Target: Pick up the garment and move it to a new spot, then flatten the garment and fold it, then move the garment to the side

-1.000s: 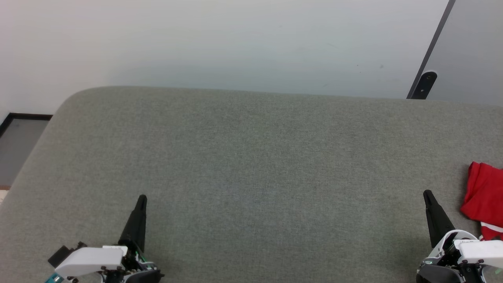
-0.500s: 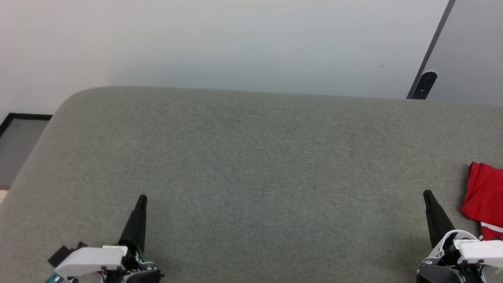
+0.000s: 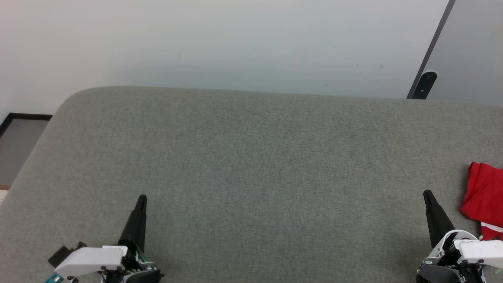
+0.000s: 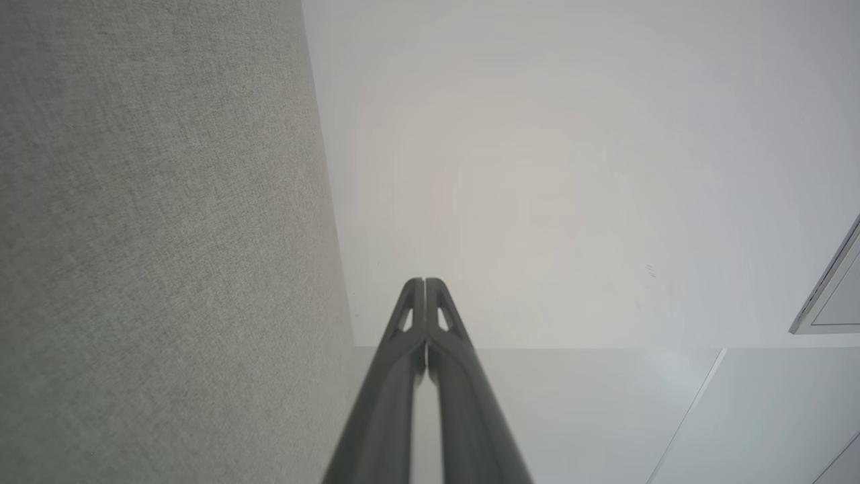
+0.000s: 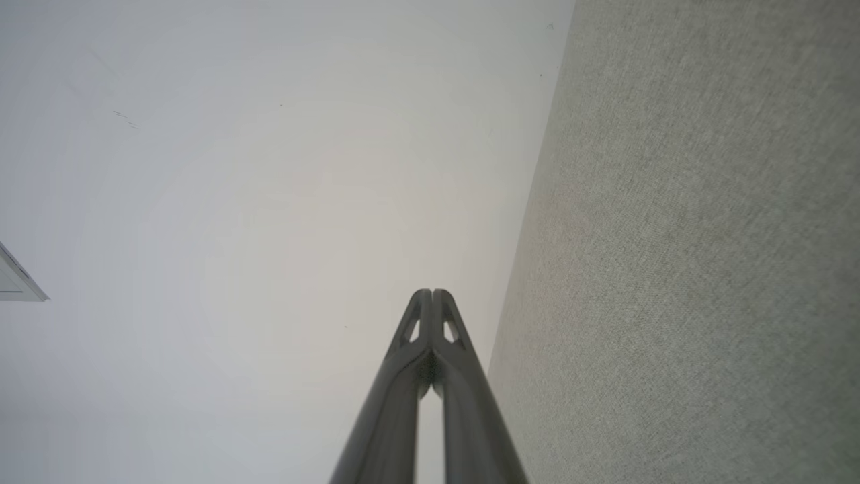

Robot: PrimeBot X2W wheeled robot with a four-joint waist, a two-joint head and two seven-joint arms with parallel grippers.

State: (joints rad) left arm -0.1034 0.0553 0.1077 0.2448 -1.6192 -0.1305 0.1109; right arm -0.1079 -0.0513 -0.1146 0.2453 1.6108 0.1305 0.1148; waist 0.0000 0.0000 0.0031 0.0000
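Garment (image 3: pixel 485 204) lies bunched at the right edge of the grey padded surface (image 3: pixel 251 157), just beside the right gripper (image 3: pixel 426 194) but not touching it. That claw and the left gripper (image 3: pixel 142 198) both have fingers pressed together on nothing, set low and wide apart, a rest pose, I'd guess, framing the working area.

The garment (image 3: pixel 484 196) is bright red, with a white stripe at its lower edge. The upholstered surface (image 3: pixel 251 157) is a heathered grey-green weave. The wall (image 3: pixel 235 39) is plain off-white. The left gripper (image 3: pixel 142 199) and right gripper (image 3: pixel 427 194) have black fingers and white housings. A grey panel (image 3: pixel 471 47) has a black frame.
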